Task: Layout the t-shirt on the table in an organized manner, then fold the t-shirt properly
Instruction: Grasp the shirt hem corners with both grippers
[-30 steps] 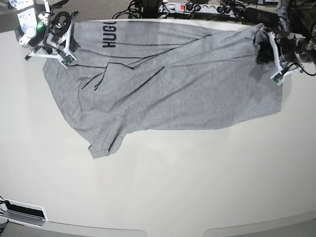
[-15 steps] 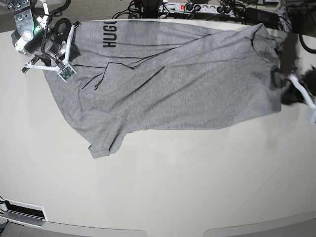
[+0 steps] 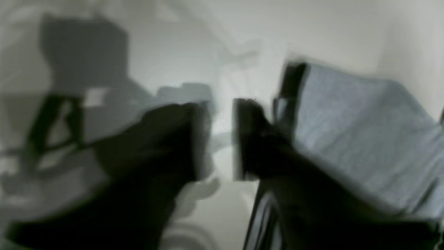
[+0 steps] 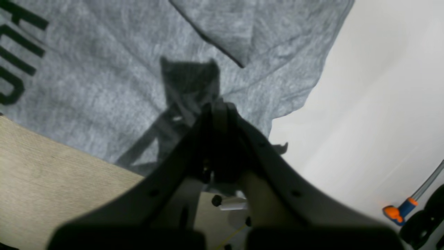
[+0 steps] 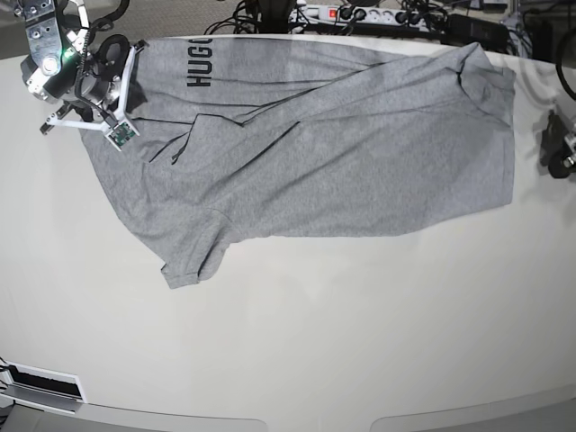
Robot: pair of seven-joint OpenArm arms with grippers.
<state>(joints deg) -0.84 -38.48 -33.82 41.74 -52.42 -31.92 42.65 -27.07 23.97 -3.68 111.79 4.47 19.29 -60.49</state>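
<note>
T-shirt (image 5: 324,162) of heather grey lay spread across the upper half of the base frame as we recorded both arms standing apart from its middle.

We saw the right gripper (image 4: 216,107) with its dark fingers (image 4: 204,118) pressed together, nothing visibly caught between them; in the right wrist view their tips hung over grey cloth near the garment's edge, with their shadow cast on the fabric just above. In the base view that gripper (image 5: 112,76) sat at the upper left of the frame, over the shirt's corner beside the black block lettering (image 5: 198,63).

We saw the left gripper (image 3: 222,139) with its two blurred dark fingers (image 3: 249,139) spread, pale surface showing through the gap and no cloth between them. A fold of grey fabric filled the right of that blurred view. In the base view this gripper (image 5: 556,148) appeared at the far right edge, just beside the shirt's hem but apart from it.

We noted one short sleeve (image 5: 191,256) pointing toward lower left, a long diagonal crease running across the body, and the glossy off-white table (image 5: 315,342) bare below. Cables and a power strip (image 5: 360,13) lined the top edge.
</note>
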